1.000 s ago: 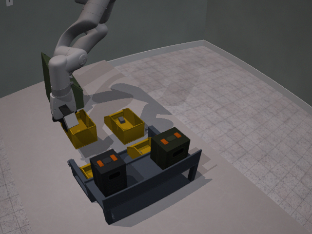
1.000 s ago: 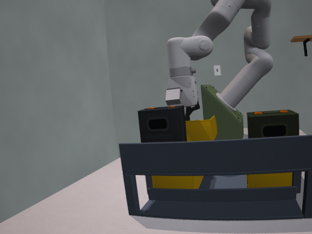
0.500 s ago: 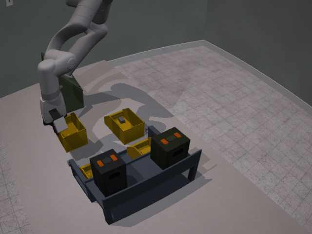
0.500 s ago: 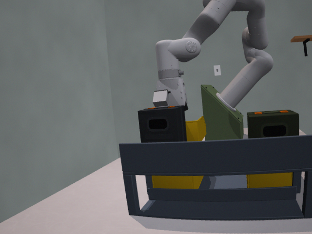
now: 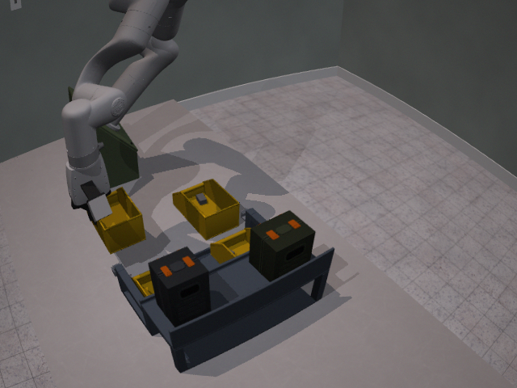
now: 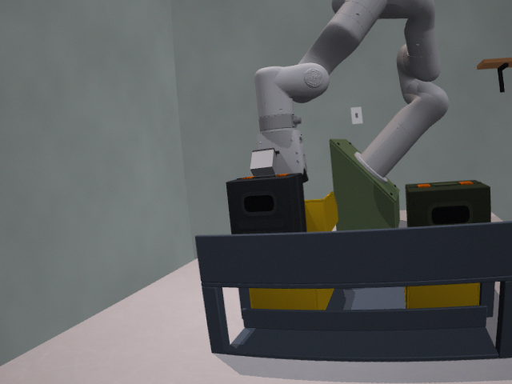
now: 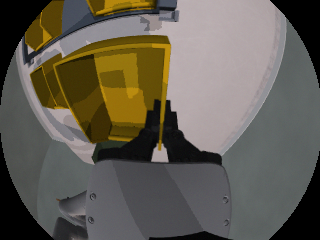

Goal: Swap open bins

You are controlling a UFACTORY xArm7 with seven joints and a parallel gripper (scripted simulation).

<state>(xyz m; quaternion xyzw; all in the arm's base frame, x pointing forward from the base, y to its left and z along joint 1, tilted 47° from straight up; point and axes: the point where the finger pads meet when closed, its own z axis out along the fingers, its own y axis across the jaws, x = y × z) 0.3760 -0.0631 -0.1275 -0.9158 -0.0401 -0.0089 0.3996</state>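
While the empty bin [image 5: 120, 225] hangs from the gripper [image 7: 160, 135] above the table top [image 5: 50, 259], well apart from the shelf [image 5: 250, 298], you have the set-down in hand; fingers clenched on the thin yellow side wall, as the wrist view shows the wall's edge running between them.

Item, empty bin: yellow, nothing in it, tilted a little in the top view; whether its base touches the table cannot be told from these views.

Item, loaded bin [image 5: 206, 206]: yellow, on the table near the shelf's open side, one grey part [image 5: 201, 198] inside; keep your descent clear of it.

Item, vacated place: the middle bay of the shelf, between the two yellow bins [image 5: 231, 246] that stand there; two dark cases [image 5: 179, 285] on the upper board.

Item, green base wedge [image 5: 119, 156]: just behind the wrist; mind it on any retreat.

Handling, judged: level the bin before lowering, since a pinch on one wall lets the far side sag; come straight down onto bare table; let the whole base seat before you open; release, then lift straight up so the fingers do not drag the wall.
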